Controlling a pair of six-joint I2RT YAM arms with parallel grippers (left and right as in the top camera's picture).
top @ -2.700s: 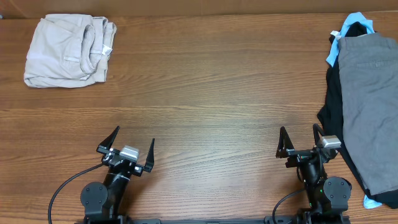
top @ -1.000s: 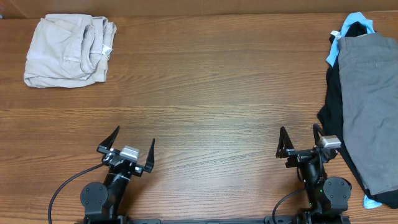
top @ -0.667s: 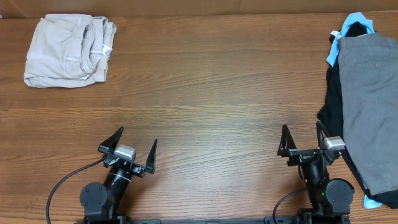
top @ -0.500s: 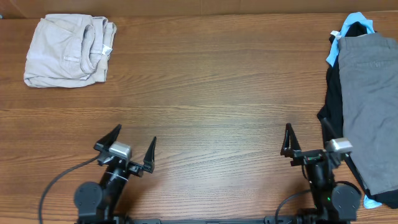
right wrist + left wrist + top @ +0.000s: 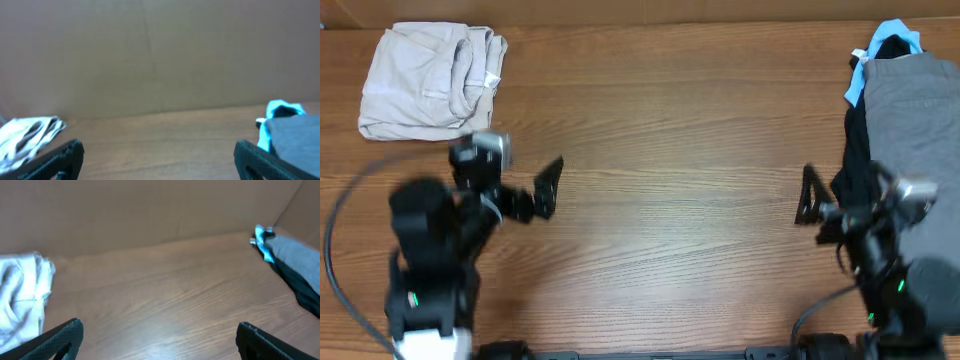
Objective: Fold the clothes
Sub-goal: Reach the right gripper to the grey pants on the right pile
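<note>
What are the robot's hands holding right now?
Nothing. The left gripper and the right gripper are both wide open, with only bare table showing between their fingers. Neither one grips the grey shorts.

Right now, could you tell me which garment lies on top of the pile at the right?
The medium-grey woven shorts; they cover the black garment and the light-blue garment, whereas the folded beige garment lies alone at far left.

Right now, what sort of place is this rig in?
Probably a lab test bench, not a home: a wood-grain table backed by plain brown board, grey shorts staged on a black garment at one side, a folded beige garment at the other.
</note>
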